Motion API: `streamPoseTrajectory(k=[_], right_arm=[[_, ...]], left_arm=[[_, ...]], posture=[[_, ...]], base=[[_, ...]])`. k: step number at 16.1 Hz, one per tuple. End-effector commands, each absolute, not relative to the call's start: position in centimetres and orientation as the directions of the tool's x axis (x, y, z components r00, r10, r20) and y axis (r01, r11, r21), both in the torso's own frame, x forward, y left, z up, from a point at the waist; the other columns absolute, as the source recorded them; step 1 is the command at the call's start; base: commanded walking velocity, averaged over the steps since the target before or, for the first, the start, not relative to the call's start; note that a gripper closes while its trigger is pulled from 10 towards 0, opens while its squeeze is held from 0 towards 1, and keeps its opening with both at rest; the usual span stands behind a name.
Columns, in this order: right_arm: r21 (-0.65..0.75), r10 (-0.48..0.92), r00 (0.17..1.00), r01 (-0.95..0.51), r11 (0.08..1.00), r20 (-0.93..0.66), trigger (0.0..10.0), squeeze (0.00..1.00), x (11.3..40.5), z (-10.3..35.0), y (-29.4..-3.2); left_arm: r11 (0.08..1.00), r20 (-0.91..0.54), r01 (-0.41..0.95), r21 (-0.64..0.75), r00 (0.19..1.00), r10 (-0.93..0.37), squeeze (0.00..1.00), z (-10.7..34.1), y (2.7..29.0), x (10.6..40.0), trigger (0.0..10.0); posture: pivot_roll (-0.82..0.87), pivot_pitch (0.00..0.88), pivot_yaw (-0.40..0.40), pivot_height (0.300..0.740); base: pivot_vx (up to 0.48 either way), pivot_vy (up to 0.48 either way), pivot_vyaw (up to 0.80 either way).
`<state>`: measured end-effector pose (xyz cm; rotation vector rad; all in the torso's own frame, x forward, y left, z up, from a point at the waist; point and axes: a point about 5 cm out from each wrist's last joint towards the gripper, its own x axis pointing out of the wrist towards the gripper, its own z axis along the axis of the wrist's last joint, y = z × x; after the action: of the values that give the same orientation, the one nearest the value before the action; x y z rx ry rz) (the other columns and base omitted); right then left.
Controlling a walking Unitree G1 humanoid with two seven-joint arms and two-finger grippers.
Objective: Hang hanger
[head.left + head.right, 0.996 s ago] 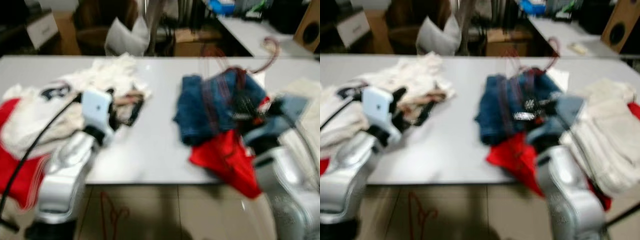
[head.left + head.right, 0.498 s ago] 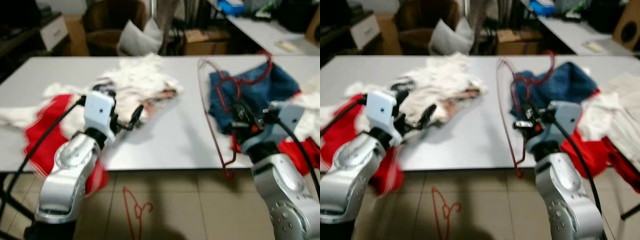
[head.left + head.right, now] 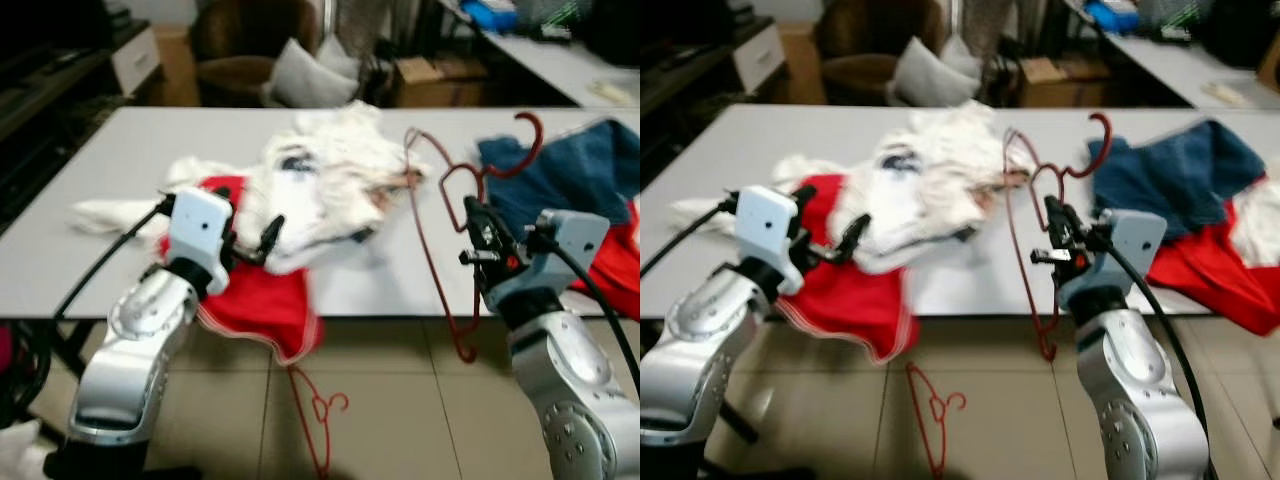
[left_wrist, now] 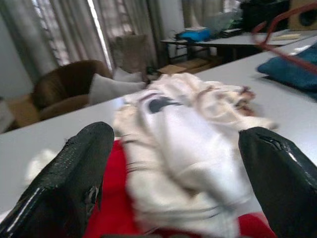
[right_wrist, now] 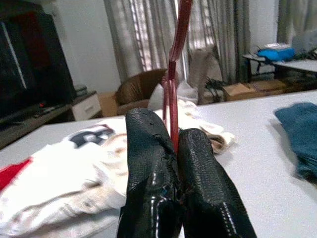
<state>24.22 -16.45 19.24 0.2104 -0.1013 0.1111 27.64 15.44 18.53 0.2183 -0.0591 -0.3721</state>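
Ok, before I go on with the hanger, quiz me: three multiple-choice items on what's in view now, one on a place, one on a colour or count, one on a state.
1. Where does the second red hanger lie?
A. On the floor in front of the table
B. On the blue garment
C. On the brown armchair

2. How many red wire hangers are in view?
A. One
B. Two
C. Four

3. How are the two grippers?
A. Both open
B. Left shut on cloth, right open
C. Left open, right shut on a hanger

Answers:
1. A: it lies on the tiles below the table edge, under the hanging red cloth.
2. B: one held hanger in the right gripper, one on the floor.
3. C: the left gripper has its fingers wide apart before the white clothes; the right wrist view shows the fingers pinching the red wire.
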Motion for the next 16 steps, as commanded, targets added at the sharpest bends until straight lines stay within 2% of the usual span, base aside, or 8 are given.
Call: streamPoseTrajectory(k=[1,2,4,10,13,14,15,16], right_arm=[[0.201,0.080,0.991,-0.100,0.974,0.107,10.0,0.00,24.2,19.2,-16.9],[0.204,0.081,0.991,-0.101,0.974,0.103,10.0,0.00,24.2,19.1,-16.9],[0.222,0.067,0.993,-0.087,0.971,0.095,10.0,0.00,24.2,18.7,-17.3],[0.199,0.026,0.998,-0.036,0.979,0.051,10.0,0.00,24.1,17.5,-18.8],[0.149,0.030,1.000,-0.030,0.988,0.001,10.0,0.00,23.9,16.4,-19.6],[0.131,0.034,0.999,-0.033,0.991,-0.009,10.0,0.00,23.9,16.2,-19.7],[0.112,0.042,0.999,-0.040,0.993,-0.018,10.0,0.00,24.0,16.1,-19.9],[0.106,0.053,0.998,-0.051,0.993,-0.019,10.0,0.00,24.1,16.1,-19.8]], left_arm=[[0.899,0.024,0.369,0.237,0.923,-0.385,0.00,18.7,14.8,27.9,10.0],[0.898,0.023,0.368,0.240,0.923,-0.384,0.00,18.6,14.7,27.9,10.0],[0.914,0.024,0.349,0.208,0.932,-0.362,0.00,18.3,14.8,28.4,10.0],[0.896,-0.036,0.375,0.237,0.925,-0.378,0.00,17.2,14.9,28.7,10.0],[0.830,-0.114,0.443,0.338,0.895,-0.432,0.00,15.8,14.9,29.7,10.0],[0.801,-0.134,0.483,0.355,0.874,-0.468,0.15,15.5,14.8,30.1,10.0],[0.770,-0.167,0.496,0.402,0.866,-0.471,1.00,15.4,14.9,31.6,10.0],[0.746,-0.186,0.475,0.467,0.877,-0.443,1.00,15.5,15.2,32.9,10.0]], posture=[[-0.08,0.000,0.040,0.740],[-0.08,0.000,0.040,0.740],[-0.09,0.000,0.046,0.740],[-0.10,0.000,0.041,0.740],[-0.11,0.000,0.032,0.740],[-0.11,0.000,0.027,0.740],[-0.11,0.000,0.016,0.740],[-0.11,0.000,0.016,0.740]], base=[[0.000,-0.480,-0.62],[0.000,-0.480,-0.80],[0.000,0.000,0.00],[0.000,0.000,0.00],[0.000,0.000,0.00],[0.000,0.000,0.00],[0.000,0.000,0.00],[0.000,0.000,0.00]])
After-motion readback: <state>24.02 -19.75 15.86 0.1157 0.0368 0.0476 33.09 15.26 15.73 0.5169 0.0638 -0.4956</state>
